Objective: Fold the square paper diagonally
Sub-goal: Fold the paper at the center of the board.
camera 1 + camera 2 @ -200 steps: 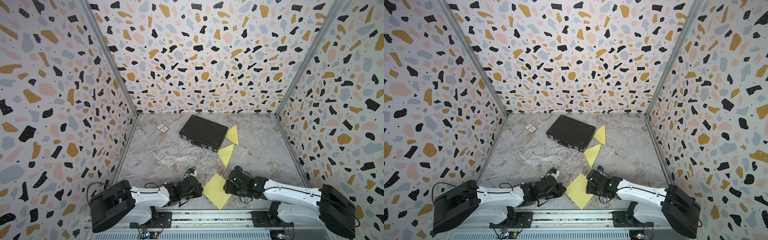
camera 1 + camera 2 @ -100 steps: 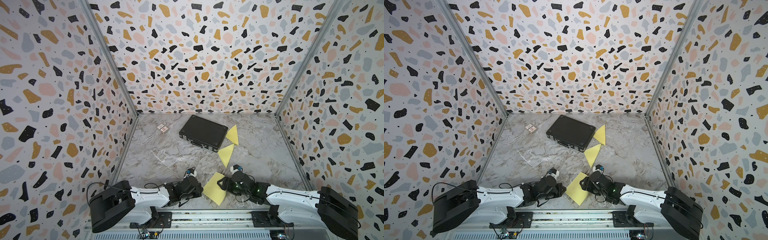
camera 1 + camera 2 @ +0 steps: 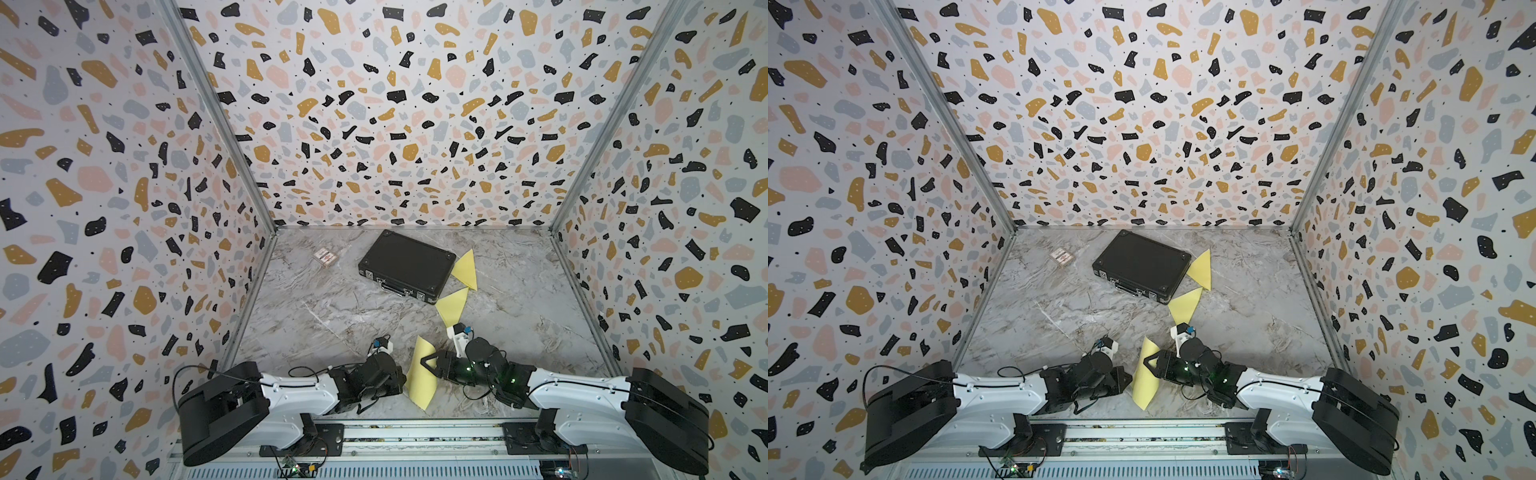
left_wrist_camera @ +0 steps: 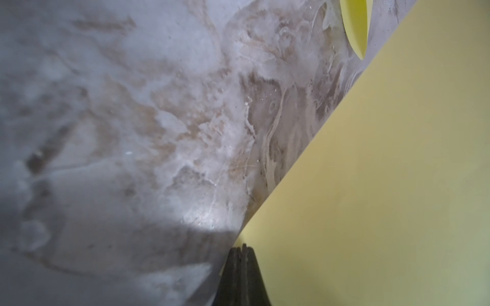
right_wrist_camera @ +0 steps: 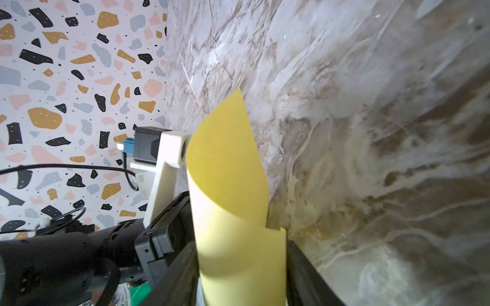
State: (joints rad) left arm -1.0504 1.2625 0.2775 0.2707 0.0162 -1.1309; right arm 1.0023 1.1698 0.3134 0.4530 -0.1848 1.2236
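Paper (image 3: 419, 380) is yellow and sits at the desk (image 3: 332, 316) front, well in front of the case (image 3: 405, 264) & a bit to its R, between the two arms. It's not flat. Its R part is lifted & curls over toward the L, so in both top views the paper (image 3: 1144, 382) shows as a tall narrow shape, lower pt on the desk. In the R wrist view the paper (image 5: 233, 185) is rolled in a loose curve between the R jaws, which stand part-way apart & don't grip it yet. In the L wrist view the L jaws are closed tight, tips right at the paper (image 4: 384, 172) corner on the desk. Can't tell if they nip it or just press it. L arm (image 3: 299, 395) & R arm (image 3: 573, 386) lie low, far in front of the case. There are two folded yellow triangles: one (image 3: 466, 270) against the case's R side, the 2nd (image 3: 452, 307) just in front of its R front corner, apart from the paper. A small packet (image 3: 325, 257) lies L of the case, near but not touching. The case is black, shut, flat, toward the desk's back.
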